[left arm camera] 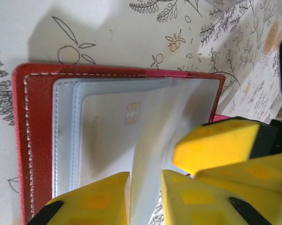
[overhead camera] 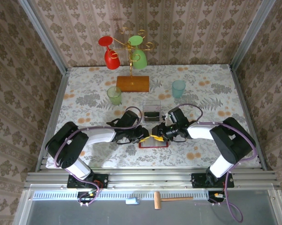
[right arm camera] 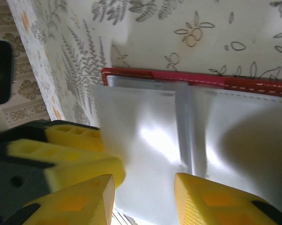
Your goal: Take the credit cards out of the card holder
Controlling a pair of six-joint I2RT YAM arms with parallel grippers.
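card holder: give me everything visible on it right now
The card holder is a red wallet with pale stitching along its edge, lying open and flat on the floral tablecloth between the two arms. Inside are translucent greyish sleeves; one holds a pale card with a gold chip. One sleeve runs up between the fingers of the left gripper; whether it is pinched is unclear. The right gripper straddles the sleeves, jaws apart.
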